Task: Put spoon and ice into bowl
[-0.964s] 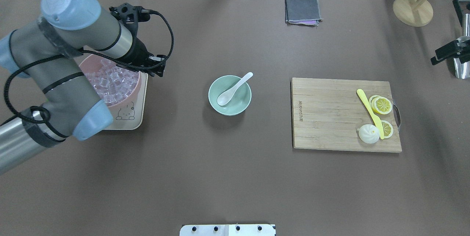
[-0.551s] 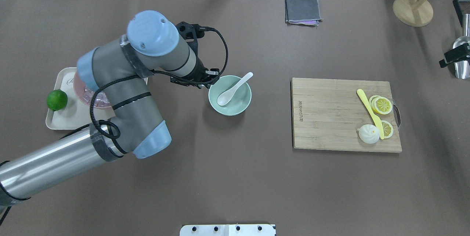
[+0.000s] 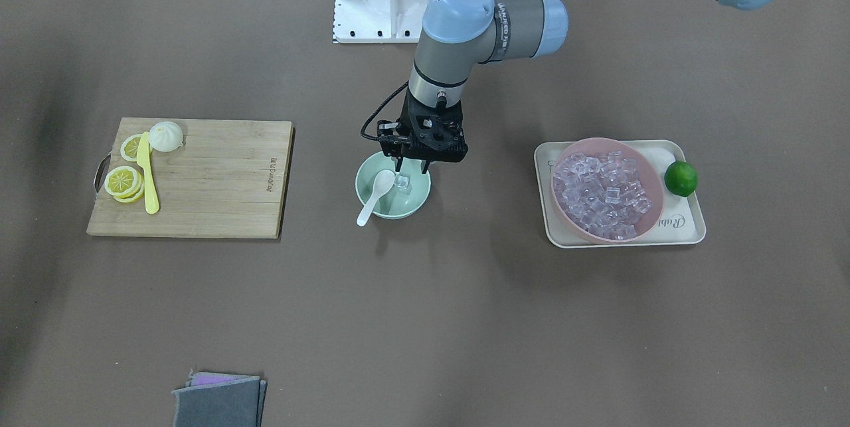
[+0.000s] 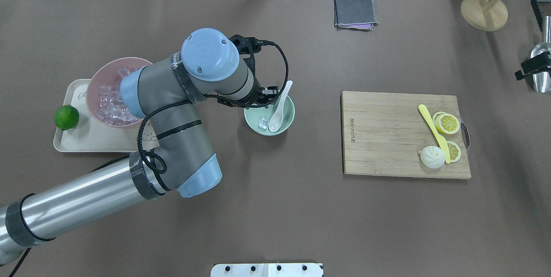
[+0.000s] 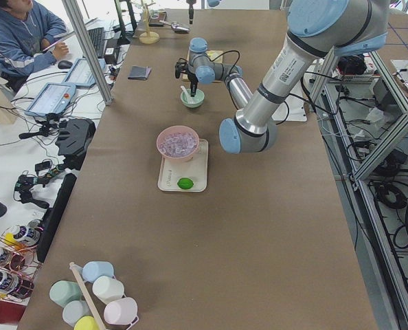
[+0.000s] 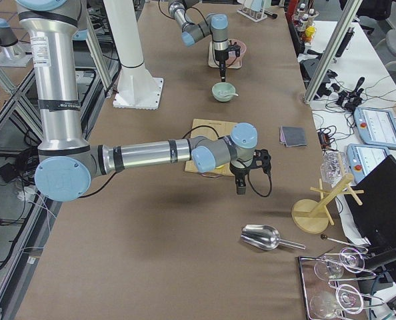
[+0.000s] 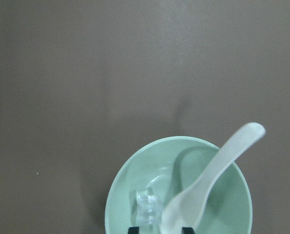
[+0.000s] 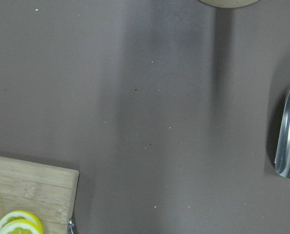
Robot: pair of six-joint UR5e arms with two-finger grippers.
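Since the spoon (image 4: 277, 113) and one cube of ice (image 4: 263, 122) both lie inside the bowl (image 4: 287, 127), midway along the worktop and well off every edge, the task looks done. The left arm's fingers (image 3: 425, 167) hang spread and empty just above it; whether the right arm's fingers (image 6: 239, 188) are open cannot be told.

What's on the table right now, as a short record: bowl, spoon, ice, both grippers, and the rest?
bowl: mint, upright, mid-table
spoon: scoop in bowl, handle over rim
ice: one cube in bowl beside spoon's scoop
left gripper: open, just above bowl
right gripper: over bare table near metal scoop; state unclear
rest: pink bowl of cubes and lime on tray; board with lemon slices, knife, bun; cloth
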